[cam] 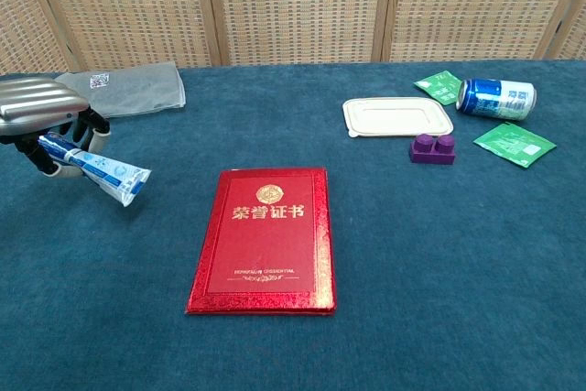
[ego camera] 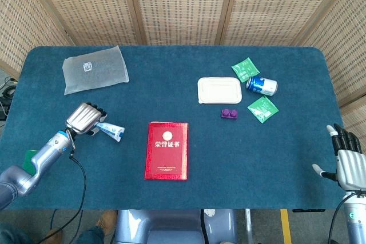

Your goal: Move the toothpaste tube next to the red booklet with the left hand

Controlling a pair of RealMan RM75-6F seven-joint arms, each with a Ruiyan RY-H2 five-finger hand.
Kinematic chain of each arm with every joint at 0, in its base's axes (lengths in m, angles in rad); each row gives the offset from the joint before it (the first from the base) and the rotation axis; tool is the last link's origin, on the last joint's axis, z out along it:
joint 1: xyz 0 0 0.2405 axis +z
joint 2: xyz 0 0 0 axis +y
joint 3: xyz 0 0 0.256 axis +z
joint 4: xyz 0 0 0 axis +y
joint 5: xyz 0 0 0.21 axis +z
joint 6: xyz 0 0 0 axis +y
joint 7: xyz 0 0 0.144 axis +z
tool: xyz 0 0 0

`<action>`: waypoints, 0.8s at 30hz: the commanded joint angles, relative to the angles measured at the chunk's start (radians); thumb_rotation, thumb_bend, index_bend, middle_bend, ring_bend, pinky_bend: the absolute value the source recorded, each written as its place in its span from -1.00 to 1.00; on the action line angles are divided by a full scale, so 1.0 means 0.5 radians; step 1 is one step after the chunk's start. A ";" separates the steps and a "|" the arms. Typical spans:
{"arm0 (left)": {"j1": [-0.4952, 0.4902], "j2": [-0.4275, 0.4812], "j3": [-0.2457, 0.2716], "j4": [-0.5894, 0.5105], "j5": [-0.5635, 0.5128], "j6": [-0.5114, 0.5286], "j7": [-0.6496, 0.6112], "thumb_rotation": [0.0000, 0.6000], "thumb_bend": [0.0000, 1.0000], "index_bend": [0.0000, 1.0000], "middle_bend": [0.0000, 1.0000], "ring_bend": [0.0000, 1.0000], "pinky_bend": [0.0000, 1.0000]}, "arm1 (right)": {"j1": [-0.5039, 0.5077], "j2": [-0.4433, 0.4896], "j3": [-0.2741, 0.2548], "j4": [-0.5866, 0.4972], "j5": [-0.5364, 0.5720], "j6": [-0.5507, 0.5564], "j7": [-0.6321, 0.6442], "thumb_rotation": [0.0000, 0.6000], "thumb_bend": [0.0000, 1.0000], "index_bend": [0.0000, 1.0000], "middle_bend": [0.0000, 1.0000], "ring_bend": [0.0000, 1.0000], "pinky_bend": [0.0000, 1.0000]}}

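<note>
My left hand [ego camera: 86, 119] [cam: 41, 116] grips a white and blue toothpaste tube [ego camera: 110, 131] [cam: 101, 166] by its cap end, lifted off the cloth with its flat end tilted down toward the right. The red booklet [ego camera: 166, 150] [cam: 264, 237] with gold characters lies flat in the middle of the table, a short way right of the tube. My right hand [ego camera: 349, 161] hangs at the table's front right edge, fingers spread, holding nothing.
A grey padded pouch [ego camera: 94, 69] [cam: 119, 89] lies at the back left. On the right stand a white lidded tray [ego camera: 220, 90], a purple block [ego camera: 229, 113], a blue can [ego camera: 262, 86] and two green sachets [ego camera: 262, 108].
</note>
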 commanded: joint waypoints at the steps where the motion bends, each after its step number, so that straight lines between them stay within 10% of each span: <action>1: -0.021 0.082 0.144 -0.113 0.255 0.247 -0.050 1.00 -0.26 0.19 0.10 -0.07 -0.08 | -0.001 -0.003 0.000 0.001 0.003 0.002 -0.005 1.00 -1.00 -1.00 -1.00 -1.00 -1.00; 10: -0.081 0.031 0.433 0.122 0.764 0.654 -0.078 1.00 -0.25 0.23 0.13 -0.07 -0.07 | 0.003 -0.016 0.017 0.019 0.045 -0.009 -0.029 1.00 -1.00 -1.00 -1.00 -1.00 -1.00; 24: -0.200 -0.278 0.507 0.782 0.947 0.928 -0.153 1.00 -0.28 0.23 0.13 -0.08 -0.09 | 0.014 -0.034 0.041 0.044 0.100 -0.038 -0.041 1.00 -1.00 -1.00 -1.00 -1.00 -1.00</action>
